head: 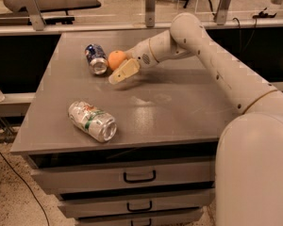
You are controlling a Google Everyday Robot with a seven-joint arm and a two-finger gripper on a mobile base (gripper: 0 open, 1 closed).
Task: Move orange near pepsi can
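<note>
The orange [117, 59] rests on the grey table top at the back left, right beside the pepsi can [96, 58]. The pepsi can is dark blue, lies on its side and points its silver top toward the front. My gripper [115, 72] reaches in from the right on the long white arm and is right at the orange, with its cream-coloured part just in front of and below the fruit. The far side of the orange is hidden.
A silver-white can with green markings [92, 121] lies on its side near the table's front left edge. The grey table [179, 112] has drawers below. A rail with metal posts [150, 6] runs behind the table.
</note>
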